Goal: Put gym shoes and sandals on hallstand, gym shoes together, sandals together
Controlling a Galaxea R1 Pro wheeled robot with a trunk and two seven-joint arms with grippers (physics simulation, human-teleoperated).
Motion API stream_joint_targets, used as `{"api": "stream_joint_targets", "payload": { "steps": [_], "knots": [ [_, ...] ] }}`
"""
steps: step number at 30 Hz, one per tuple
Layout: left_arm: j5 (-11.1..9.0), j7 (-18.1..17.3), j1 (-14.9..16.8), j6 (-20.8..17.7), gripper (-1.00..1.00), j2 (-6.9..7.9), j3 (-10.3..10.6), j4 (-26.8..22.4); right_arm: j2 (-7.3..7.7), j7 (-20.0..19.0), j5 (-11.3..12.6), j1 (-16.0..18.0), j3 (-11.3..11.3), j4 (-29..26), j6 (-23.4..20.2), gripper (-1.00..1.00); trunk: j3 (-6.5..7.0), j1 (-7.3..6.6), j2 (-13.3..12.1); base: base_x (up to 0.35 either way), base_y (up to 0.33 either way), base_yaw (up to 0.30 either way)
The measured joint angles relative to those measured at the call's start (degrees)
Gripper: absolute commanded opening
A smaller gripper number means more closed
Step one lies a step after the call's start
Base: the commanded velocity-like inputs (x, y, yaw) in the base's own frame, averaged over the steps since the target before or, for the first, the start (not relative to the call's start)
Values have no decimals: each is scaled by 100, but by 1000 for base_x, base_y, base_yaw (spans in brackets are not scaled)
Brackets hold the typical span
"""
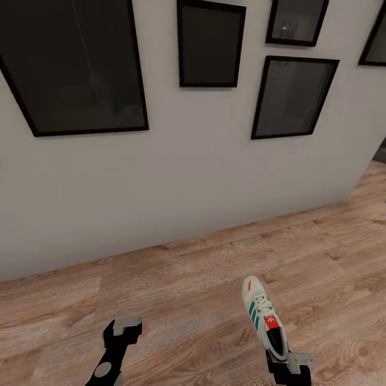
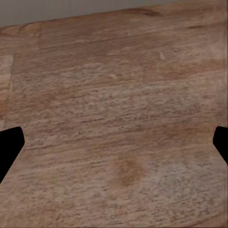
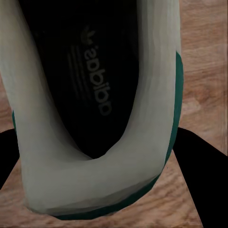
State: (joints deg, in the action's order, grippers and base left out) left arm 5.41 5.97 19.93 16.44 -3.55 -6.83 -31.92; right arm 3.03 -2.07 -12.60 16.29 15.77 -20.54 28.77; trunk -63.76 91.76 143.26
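Note:
One gym shoe (image 1: 261, 313), white with green stripes and a red-orange tongue, points its toe toward the wall over the corridor floor (image 1: 177, 300). My right gripper (image 1: 287, 360) is shut on its heel. In the right wrist view the heel collar of the gym shoe (image 3: 95, 175) sits between the black fingers (image 3: 202, 180). My left gripper (image 1: 124, 328) hangs open over bare planks, its fingers (image 2: 9, 147) far apart with nothing between them. The second gym shoe, the sandals and the hallstand are out of view.
A white wall (image 1: 177, 177) rises close ahead, hung with several black-framed pictures (image 1: 75, 64). The wall ends in a corner at the right (image 1: 370, 161), where the wood floor carries on past it.

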Motion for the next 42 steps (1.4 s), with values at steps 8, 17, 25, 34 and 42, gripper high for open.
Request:
{"api": "stream_joint_targets", "payload": {
  "steps": [8, 17, 25, 34, 42],
  "knots": [
    [6, -2, 0, 0, 100, 0, 5, 0, 0, 0, 1, 0, 0, 0, 0, -100, 0, 0, 0, 0, 0, -286],
    [7, -2, 0, 0, 100, 0, 0, 0, 0, 0, 0, 0, 0, 0, 0, -100, 0, 0, 0, 0, 0, -286],
    [7, -1, 0, 0, 100, 0, 5, 0, 0, 0, 0, 0, 0, 0, 0, -100, 0, 0, 0, 0, 0, -286],
    [7, -1, 0, 0, 100, 0, 0, 0, 0, 0, 0, 0, 0, 0, 0, -100, 102, -52, -85, 0, 0, -286],
    [5, -1, 0, 0, 100, 0, 0, 0, 0, 0, 0, 0, 0, 0, 0, -100, 102, -52, -85, 0, 0, -286]
  ]
}}
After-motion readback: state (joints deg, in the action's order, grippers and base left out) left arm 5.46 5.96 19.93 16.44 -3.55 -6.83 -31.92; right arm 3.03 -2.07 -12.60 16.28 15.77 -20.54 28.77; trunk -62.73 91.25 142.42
